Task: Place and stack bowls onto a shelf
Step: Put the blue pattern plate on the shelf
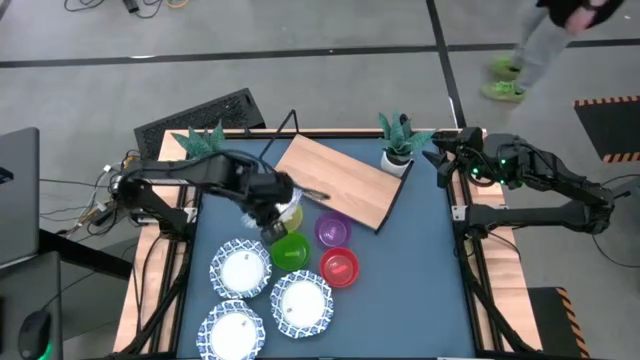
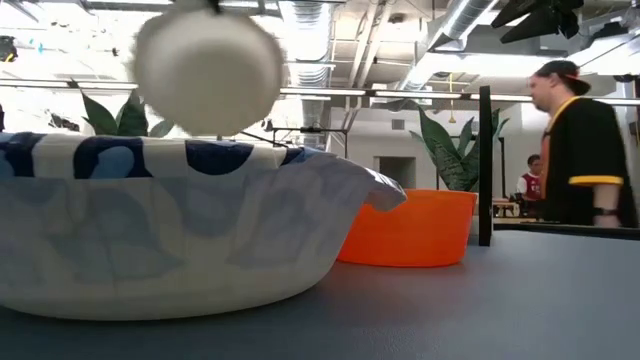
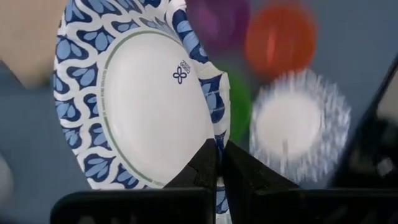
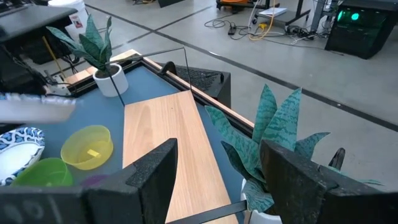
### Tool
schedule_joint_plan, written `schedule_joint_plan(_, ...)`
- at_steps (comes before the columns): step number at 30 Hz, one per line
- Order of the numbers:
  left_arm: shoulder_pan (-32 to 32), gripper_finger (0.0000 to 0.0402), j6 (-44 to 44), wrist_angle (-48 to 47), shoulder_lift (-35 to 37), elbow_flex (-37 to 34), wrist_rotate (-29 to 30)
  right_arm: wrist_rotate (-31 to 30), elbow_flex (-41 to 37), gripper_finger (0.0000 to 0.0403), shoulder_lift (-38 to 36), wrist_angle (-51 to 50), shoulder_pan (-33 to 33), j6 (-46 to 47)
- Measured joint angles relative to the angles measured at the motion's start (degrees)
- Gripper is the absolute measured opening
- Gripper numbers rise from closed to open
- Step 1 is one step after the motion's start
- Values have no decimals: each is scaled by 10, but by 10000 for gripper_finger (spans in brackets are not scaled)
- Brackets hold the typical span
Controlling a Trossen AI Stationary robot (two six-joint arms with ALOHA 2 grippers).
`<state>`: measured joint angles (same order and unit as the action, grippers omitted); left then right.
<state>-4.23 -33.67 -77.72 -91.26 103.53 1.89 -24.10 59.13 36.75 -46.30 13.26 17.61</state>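
The left gripper (image 3: 216,163) pinches the rim of a patterned bowl (image 3: 140,93), lifted above the table (image 1: 420,260) beside the yellow bowl (image 1: 288,213) at the shelf's (image 1: 340,180) near edge. Three more patterned bowls (image 1: 241,270) sit at the table's front, with green (image 1: 290,250), purple (image 1: 333,231) and red (image 1: 340,267) bowls between. The right gripper (image 4: 214,171) waits with jaws spread at the back right corner by a plant (image 1: 398,140).

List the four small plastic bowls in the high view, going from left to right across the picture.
yellow bowl → green bowl → purple bowl → red bowl. The yellow and green bowls sit almost level left to right, the yellow one partly hidden under the left gripper.
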Motion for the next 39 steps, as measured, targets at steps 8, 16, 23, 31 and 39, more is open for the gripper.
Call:
schedule_joint_plan(8,10,0,200,158,-7,32,244,0,0,256,0,0,0,0)
schedule_joint_plan(16,36,0,400,217,-86,31,310,0,0,256,0,0,0,8)
schedule_joint_plan(23,70,0,418,158,-173,31,294,0,0,256,0,0,0,10)
schedule_joint_plan(31,117,0,421,154,-205,30,261,0,0,256,0,0,0,10)
schedule_joint_plan(39,104,0,502,244,-205,31,213,0,0,256,0,0,0,10)
